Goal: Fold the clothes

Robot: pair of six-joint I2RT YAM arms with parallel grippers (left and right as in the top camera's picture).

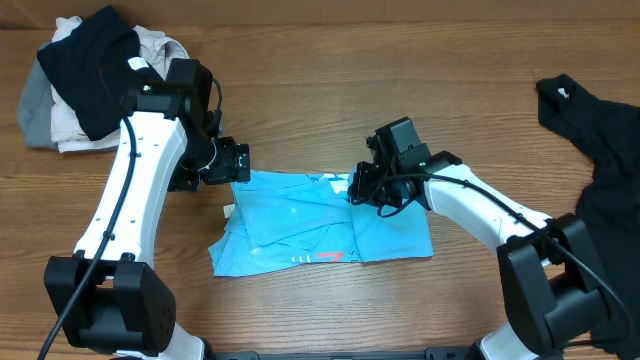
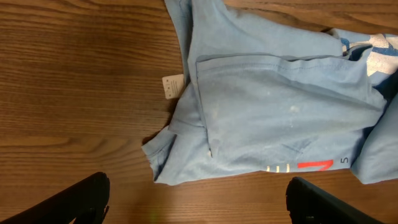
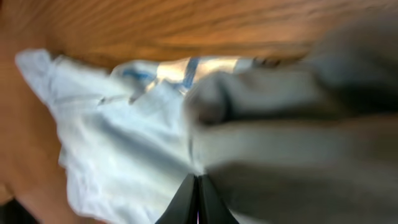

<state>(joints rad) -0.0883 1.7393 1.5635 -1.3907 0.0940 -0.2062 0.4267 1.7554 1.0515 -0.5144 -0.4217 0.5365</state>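
While both arms reached in over it, the wooden table (image 1: pixel 320 80) carried the clothes in three places. At its middle lay the light blue T-shirt (image 1: pixel 300 225), roughly folded into a crumpled oblong with layers overlapping and one corner sticking out at the lower left. A black shirt (image 1: pixel 600 150) sprawled loose along the right edge, well apart from the T-shirt. In the far left corner sat a pile (image 1: pixel 80 80) of black, grey and beige cloth, heaped and unfolded. The left arm (image 1: pixel 140 190) stretched from the near edge toward the T-shirt's upper left corner, and the right arm (image 1: pixel 470 200) came in from the near right toward its upper right edge. The left gripper (image 1: pixel 238 162) hung just beside the T-shirt's left end with its jaws spread wide and nothing between them; its own camera showed the two dark fingers (image 2: pixel 87 196) far apart above bare wood and the cloth's edge. The right gripper (image 1: pixel 358 188) sat on the T-shirt's upper edge near the white lettering (image 2: pixel 379 59), its jaws closed tight on a fold of the blue cloth, though that view was blurred. A small white tag (image 2: pixel 173 86) poked out at the T-shirt's left edge. A small red mark (image 1: pixel 332 257) showed near its front edge.
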